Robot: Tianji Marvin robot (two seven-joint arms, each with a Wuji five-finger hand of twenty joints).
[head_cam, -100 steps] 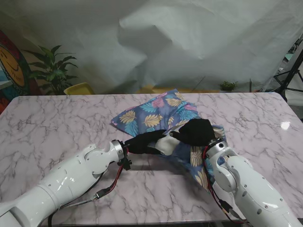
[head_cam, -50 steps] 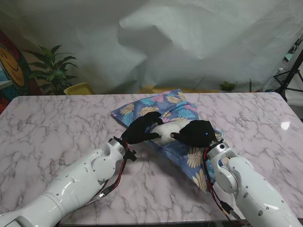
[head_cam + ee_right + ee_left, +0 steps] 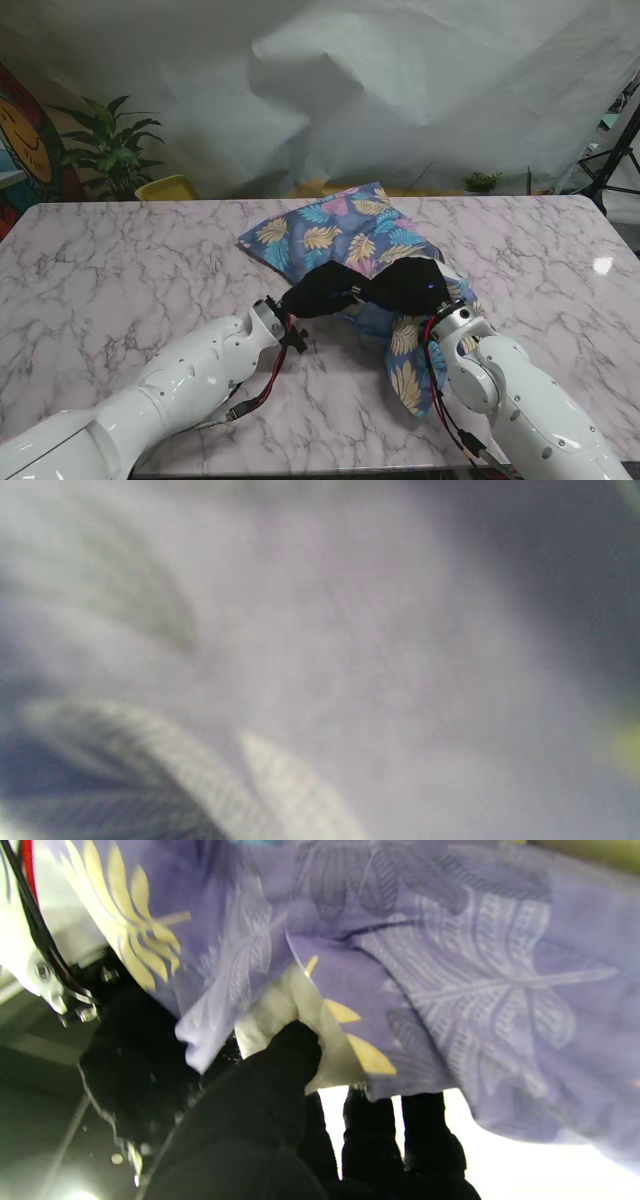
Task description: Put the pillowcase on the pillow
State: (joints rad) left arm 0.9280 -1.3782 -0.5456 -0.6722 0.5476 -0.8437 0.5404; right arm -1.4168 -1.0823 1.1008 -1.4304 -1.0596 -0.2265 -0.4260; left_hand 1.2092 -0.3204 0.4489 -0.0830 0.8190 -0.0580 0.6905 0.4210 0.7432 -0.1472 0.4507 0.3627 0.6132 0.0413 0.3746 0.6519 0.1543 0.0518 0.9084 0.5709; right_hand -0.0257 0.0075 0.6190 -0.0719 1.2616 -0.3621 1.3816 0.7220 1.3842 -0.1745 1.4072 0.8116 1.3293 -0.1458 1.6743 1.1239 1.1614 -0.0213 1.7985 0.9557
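Your left hand (image 3: 322, 291) grips the white pillow (image 3: 280, 1010) at the pillowcase (image 3: 345, 236) mouth, frame centre; your right hand (image 3: 412, 284) clutches pillowcase fabric beside it.

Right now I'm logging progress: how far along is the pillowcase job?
Mostly done: the pillowcase covers nearly all the pillow, only a white corner showing at the opening in the left wrist view. In hand: the left hand pushes that corner in; the right hand is at the opening, its grip unclear. Left: tucking the corner in and smoothing the loose flap.
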